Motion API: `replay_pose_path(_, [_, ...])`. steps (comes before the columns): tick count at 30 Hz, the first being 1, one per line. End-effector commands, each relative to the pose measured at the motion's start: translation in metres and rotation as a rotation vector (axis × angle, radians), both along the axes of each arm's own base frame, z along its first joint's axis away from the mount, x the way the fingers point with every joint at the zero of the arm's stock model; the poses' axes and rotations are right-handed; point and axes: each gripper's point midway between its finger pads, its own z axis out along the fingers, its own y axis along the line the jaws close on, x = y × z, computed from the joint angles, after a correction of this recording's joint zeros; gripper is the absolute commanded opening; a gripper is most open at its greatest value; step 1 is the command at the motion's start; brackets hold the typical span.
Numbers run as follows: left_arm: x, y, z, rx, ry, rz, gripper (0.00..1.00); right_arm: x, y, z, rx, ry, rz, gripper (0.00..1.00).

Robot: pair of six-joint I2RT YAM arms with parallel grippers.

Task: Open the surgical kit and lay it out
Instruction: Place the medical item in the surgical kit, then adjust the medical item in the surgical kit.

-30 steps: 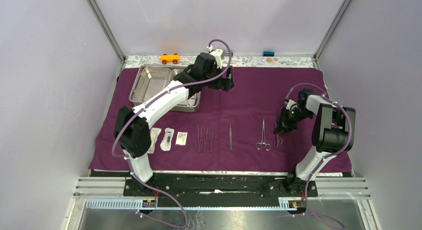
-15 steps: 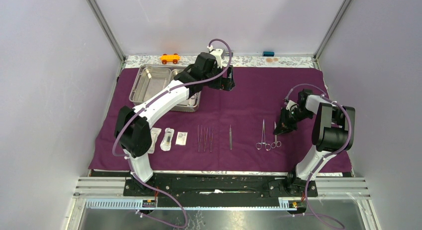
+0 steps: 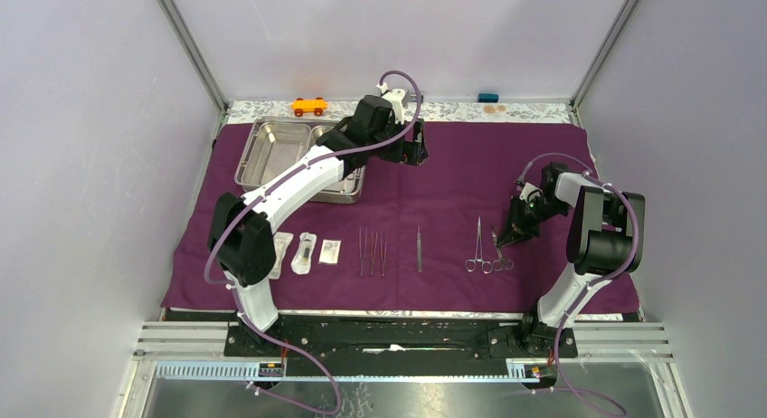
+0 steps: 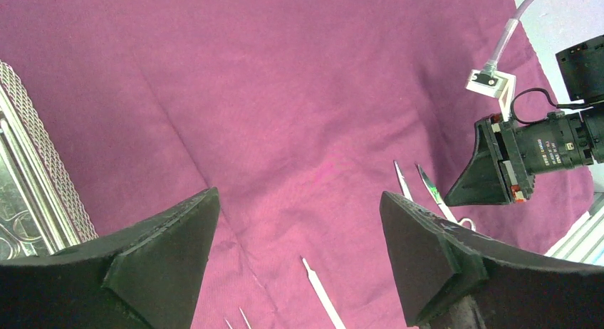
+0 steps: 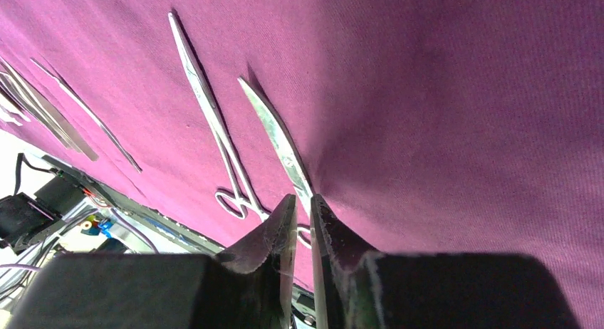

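Across the whole table top lies the purple cloth (image 3: 452,174), opened flat. At its 10 o'clock corner sits the steel tray (image 3: 276,156), and the right compartment holds metal instruments. The left claw (image 4: 299,197) hangs above the cloth just off the tray's 3 o'clock side, its fingers spread wide and holding nothing.

Toward 4 o'clock on the cloth, the right claw (image 5: 301,201) is down at the surface. Its fingers are nearly together, pinching the shank of a ring-handled pair of scissors (image 5: 274,133). This held pair runs roughly from 12 to 6 o'clock in the overhead view, tip far and rings near, leaning a little off that line. The cloth puckers where the fingers meet.

Just beside it at 9 o'clock lies the laid forceps (image 3: 478,246), on almost the same axis. The right arm is plainly the nearer one, so I judge the setting-down is its job. What matters is that the held pair ends up parallel to its neighbour without touching it.

Further toward 9 o'clock along the same row come a scalpel (image 3: 419,249), then a closer group of thin tools, then the packets (image 3: 307,251).
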Motion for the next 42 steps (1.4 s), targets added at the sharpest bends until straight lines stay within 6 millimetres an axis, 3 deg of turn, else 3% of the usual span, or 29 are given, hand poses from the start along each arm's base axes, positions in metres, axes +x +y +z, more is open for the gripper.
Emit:
replay_pose_path(1, [0.004, -0.008, 0.029, -0.055, -0.054, -0.015, 0.91, -0.004, -0.002, 0.002, -0.018, 0.022, -0.004, 0.20])
replay_pose_path(9, [0.002, -0.007, 0.031, -0.054, -0.059, -0.015, 0.91, -0.003, -0.004, 0.006, -0.029, 0.000, 0.004, 0.21])
replay_pose_path(20, [0.003, -0.002, 0.037, -0.046, -0.088, -0.008, 0.91, 0.038, 0.012, 0.043, -0.160, -0.298, 0.163, 0.32])
replay_pose_path(30, [0.003, 0.002, 0.043, -0.037, -0.112, -0.001, 0.92, 0.073, 0.022, 0.031, -0.262, -0.437, 0.264, 0.33])
replay_pose_path(42, [0.003, 0.001, 0.038, -0.039, -0.097, -0.012, 0.92, 0.078, 0.016, 0.017, -0.339, -0.465, 0.310, 0.31])
